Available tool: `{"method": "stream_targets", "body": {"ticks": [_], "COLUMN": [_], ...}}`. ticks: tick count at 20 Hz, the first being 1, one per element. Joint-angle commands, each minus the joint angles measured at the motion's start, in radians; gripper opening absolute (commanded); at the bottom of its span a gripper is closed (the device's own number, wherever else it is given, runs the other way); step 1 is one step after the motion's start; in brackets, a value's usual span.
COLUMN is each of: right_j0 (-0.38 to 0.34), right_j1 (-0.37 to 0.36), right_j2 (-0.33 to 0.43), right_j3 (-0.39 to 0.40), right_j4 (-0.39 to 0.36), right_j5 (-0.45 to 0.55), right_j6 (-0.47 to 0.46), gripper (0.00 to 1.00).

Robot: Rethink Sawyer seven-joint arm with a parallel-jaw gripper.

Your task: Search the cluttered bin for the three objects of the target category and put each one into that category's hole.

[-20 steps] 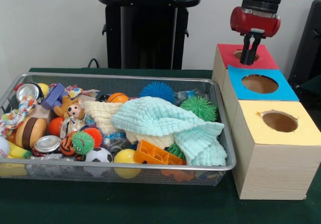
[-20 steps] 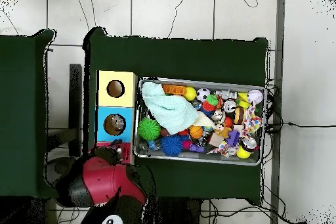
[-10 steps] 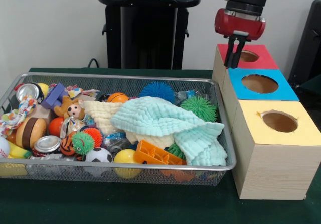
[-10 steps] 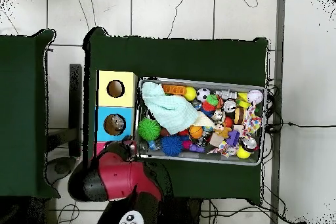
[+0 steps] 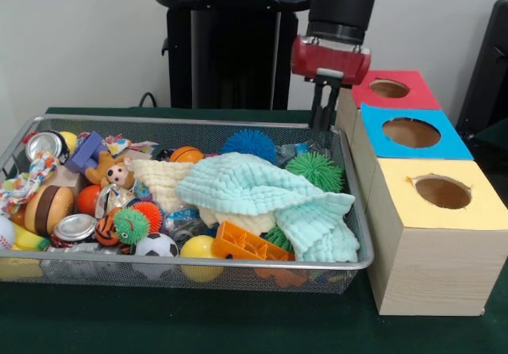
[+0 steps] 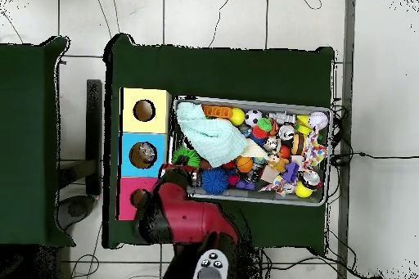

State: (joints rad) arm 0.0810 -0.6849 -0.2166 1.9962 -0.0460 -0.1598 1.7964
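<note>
The wire mesh bin [image 5: 198, 121] is full of toys; it also shows in the overhead view [image 6: 245, 102]. My gripper [image 5: 324, 120] hangs empty over the bin's far right corner, beside the box row, its fingers a little apart. One crinkly clear bluish plastic lump [image 5: 295, 151] lies just below it, between the blue and green spiky balls. Another clear lump [image 5: 184, 217] lies near the front right of an orange spiky ball. The blue-topped hole [image 5: 410, 132] is to the right; in the overhead view the hole [image 6: 142, 155] shows something greyish inside. My gripper's fingers show from above.
A mint cloth [image 5: 262, 191] covers the bin's middle and right. Silver cans [image 5: 74, 227] and spiky balls [image 5: 317, 169] lie among the toys. The red-topped hole [image 5: 389, 88] and the yellow-topped hole [image 5: 442, 191] flank the blue one. The pedestal [image 5: 234, 44] stands behind.
My arm has swung from above the red-topped box across to the bin's far right corner. The gripper is empty throughout. Nothing in the bin has moved.
</note>
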Motion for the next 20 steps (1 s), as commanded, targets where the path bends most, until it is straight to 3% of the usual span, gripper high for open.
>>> {"method": "stream_targets", "body": {"ticks": [1, 6, 15, 20], "right_j0": [-0.100, -0.154, -0.097, -0.108], "right_j1": [0.117, 0.161, 0.120, 0.096], "right_j2": [0.156, 0.201, 0.183, 0.202], "right_j3": [0.078, 0.076, 0.112, 0.122], "right_j4": [0.008, 0.000, 0.054, 0.059], "right_j5": [-0.105, -0.151, -0.157, -0.126], "right_j6": [0.280, 0.273, 0.271, 0.267], "gripper": [0.00, 0.00, 0.00, 0.00]}}
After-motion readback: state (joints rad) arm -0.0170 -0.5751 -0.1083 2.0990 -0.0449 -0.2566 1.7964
